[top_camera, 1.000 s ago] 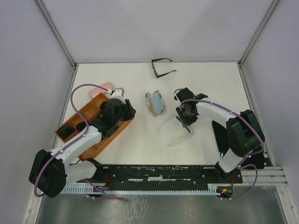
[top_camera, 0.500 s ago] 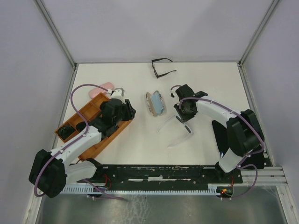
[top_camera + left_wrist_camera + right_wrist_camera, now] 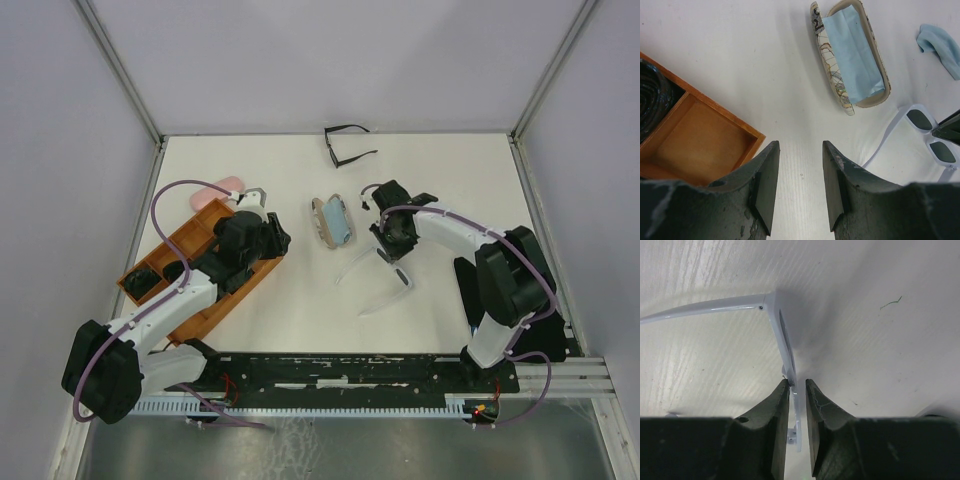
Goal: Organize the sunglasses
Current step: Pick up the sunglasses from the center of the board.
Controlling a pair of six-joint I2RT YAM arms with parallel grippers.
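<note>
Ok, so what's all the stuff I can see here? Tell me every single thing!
black-framed glasses: one, black, back of the table
white sunglasses: one, white with dark lenses, middle right, between a pincer's fingers
open case: one, patterned, middle of the table
folded cloth: one, pale blue, inside the open case
loose cloth: one, pale blue, beside the open case
pink case: one, pink, behind the tray
wooden tray: one, orange-brown, left side
dark things: can't count, black, in the tray's near compartments
left pincer: one, black, open, over the tray's corner
right pincer: one, black, slightly open around the white sunglasses
</note>
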